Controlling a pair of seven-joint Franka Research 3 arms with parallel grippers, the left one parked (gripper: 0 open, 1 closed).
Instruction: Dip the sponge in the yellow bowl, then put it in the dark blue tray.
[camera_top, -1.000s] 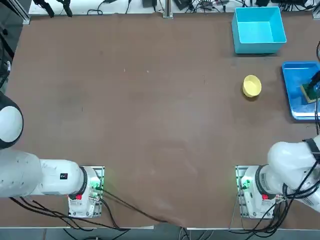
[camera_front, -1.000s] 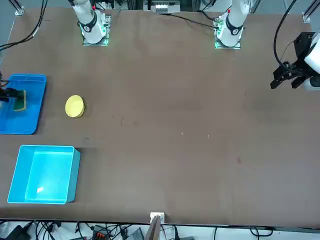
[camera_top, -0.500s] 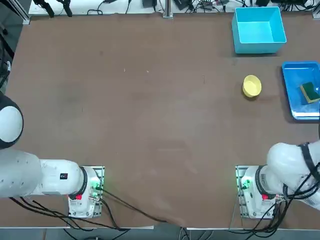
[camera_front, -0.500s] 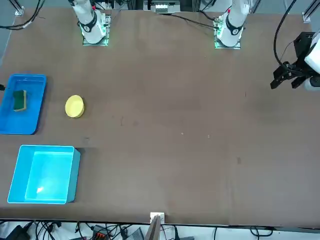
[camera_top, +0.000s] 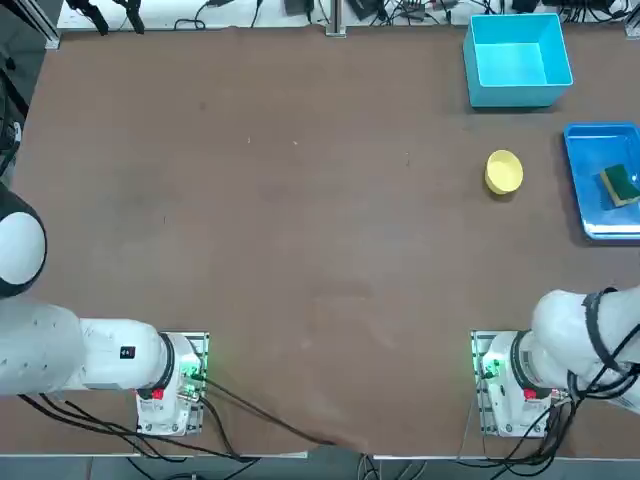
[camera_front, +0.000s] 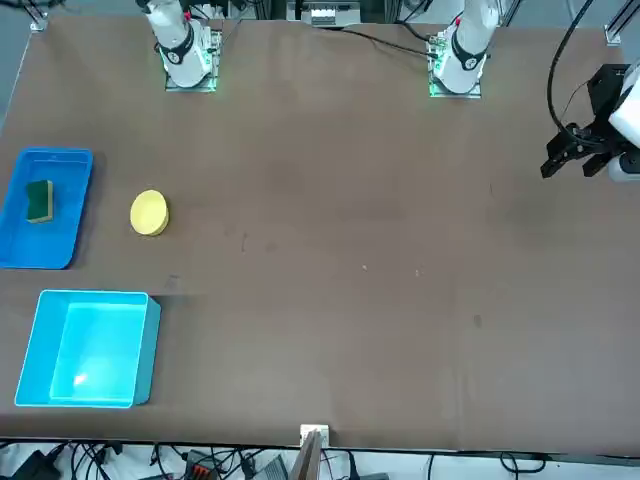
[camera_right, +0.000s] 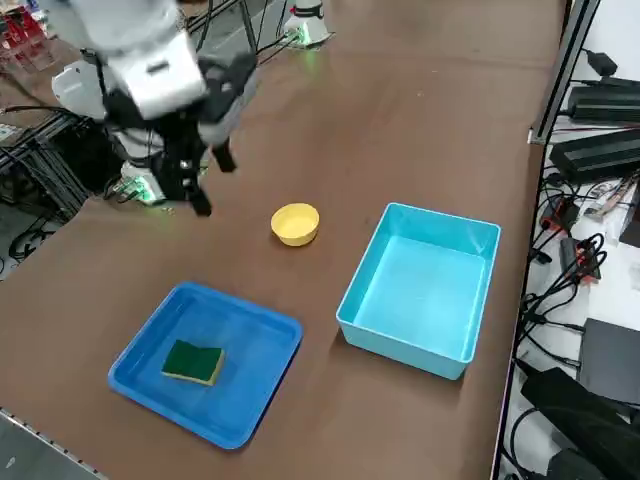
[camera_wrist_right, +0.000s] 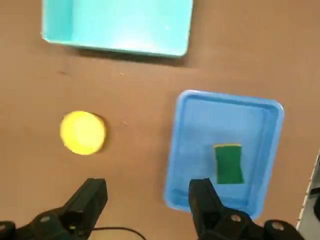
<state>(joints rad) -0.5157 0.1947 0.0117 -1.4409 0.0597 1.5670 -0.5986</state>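
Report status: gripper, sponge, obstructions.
Right gripper open, empty, raised above table. Sponge released, lying in blue tray, green side up. Nothing seen on top of sponge.

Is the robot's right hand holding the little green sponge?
No, the right hand's two fingers stand open, and the sponge lies in the dark blue tray.

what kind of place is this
Probably a robotics lab or test workspace: a white robot arm is mounted at a brown table, plastic tubs sit on it, and loose cables and electronics crowd the edge.
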